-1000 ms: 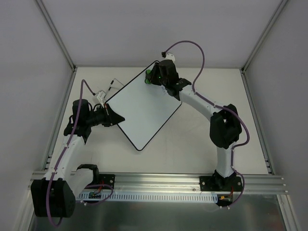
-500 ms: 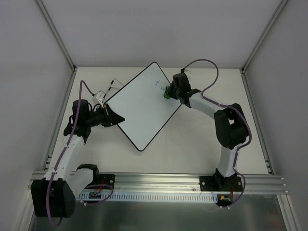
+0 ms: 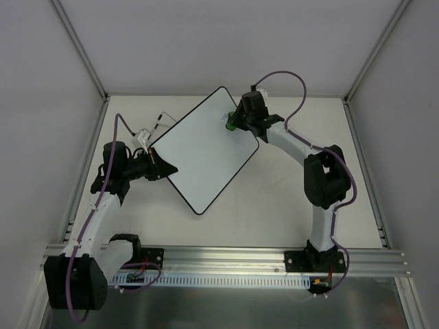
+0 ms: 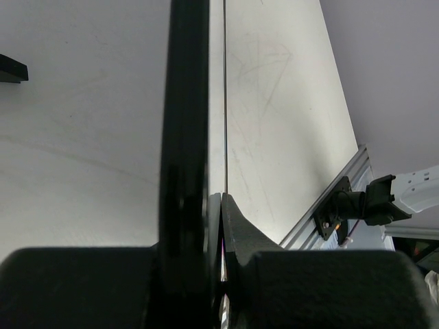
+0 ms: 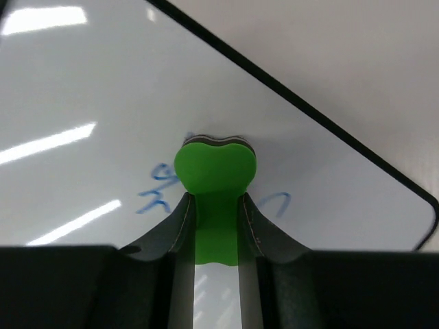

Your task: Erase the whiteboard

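Whiteboard (image 3: 199, 161): flat, glossy white, thin black rim, rounded corners, lying between both grippers. Left gripper (image 3: 169, 171) pinches its edge. Right gripper (image 5: 216, 200) pinches a smooth, lobed green eraser (image 5: 215, 164) pressed on the board. Blue marks (image 5: 159, 188) sit either side of the fingertips. Risk: narrow strokes missing them, or smearing.

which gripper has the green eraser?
The right gripper, shut on the small green eraser block pressed to the large white whiteboard; the left gripper only pinches the board's edge.

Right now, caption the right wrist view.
Right gripper holds the green eraser against the whiteboard, blue marks flanking it.
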{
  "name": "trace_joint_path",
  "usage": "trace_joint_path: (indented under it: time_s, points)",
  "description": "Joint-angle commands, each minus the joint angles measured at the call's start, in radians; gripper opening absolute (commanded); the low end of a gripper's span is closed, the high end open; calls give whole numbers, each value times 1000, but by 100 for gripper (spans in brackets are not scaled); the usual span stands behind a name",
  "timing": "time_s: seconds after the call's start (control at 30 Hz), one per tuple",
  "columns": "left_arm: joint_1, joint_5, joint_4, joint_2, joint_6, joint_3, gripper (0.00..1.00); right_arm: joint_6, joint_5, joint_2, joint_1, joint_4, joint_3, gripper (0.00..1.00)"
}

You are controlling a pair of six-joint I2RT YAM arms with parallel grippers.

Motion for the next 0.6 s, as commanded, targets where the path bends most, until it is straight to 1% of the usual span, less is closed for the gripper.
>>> trace_joint_path:
  time_s: [0.0, 0.1, 0.23, 0.3, 0.33, 0.5, 0.57]
  points:
    - [-22, 86, 26, -25, 73, 28, 0, -23, -86, 44, 32, -2, 156, 0]
    - [-22, 88, 24, -29, 73, 26, 0, -20, -106, 87, 45, -9, 234, 0]
    - [-22, 85, 23, -29, 73, 29, 0, 0, -108, 110, 57, -11, 245, 0]
    - [-22, 82, 21, -28, 76, 31, 0, 3, -80, 103, 52, -11, 212, 0]
    - [-22, 82, 21, -29, 76, 31, 0, 2, -72, 97, 51, -11, 164, 0]
    - [-22, 83, 17, -31, 84, 32, 0, 43, -20, 41, -10, -11, -9, 0]
    - [-22, 82, 17, -32, 87, 31, 0, 40, -5, 32, -38, -49, -52, 0]
